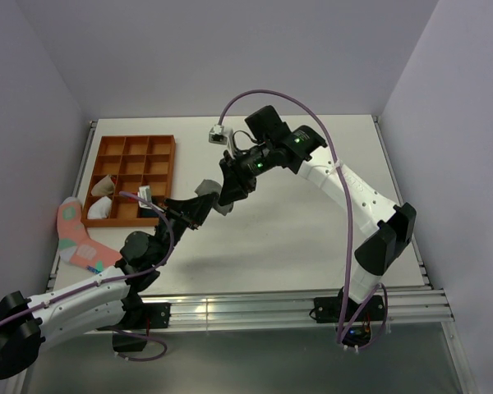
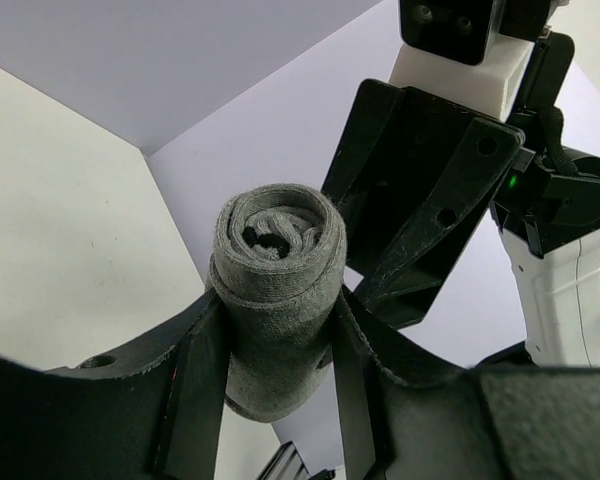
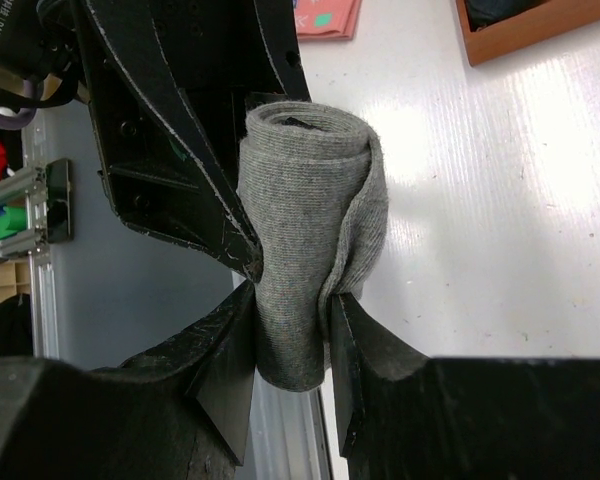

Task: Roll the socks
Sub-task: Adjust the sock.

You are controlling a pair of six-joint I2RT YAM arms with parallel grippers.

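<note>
A grey sock [image 1: 209, 193], wound into a tight roll, hangs in the air over the middle of the table between both arms. My left gripper [image 2: 278, 312] is shut on the lower part of the roll [image 2: 280, 280], one finger pressing each side; its spiral end faces the camera. My right gripper [image 3: 292, 300] is shut on the other end of the same roll [image 3: 315, 190], pinching the cloth so that a fold bulges at the right. In the top view the left gripper [image 1: 195, 207] and right gripper [image 1: 230, 190] meet nose to nose. I see no navy sock for certain.
A wooden compartment tray [image 1: 135, 141] stands at the back left with pale rolled bundles [image 1: 101, 208] in its near cells and something dark [image 3: 495, 8] in one cell. A pink sock [image 1: 78, 240] lies flat beside the tray near the table's left edge.
</note>
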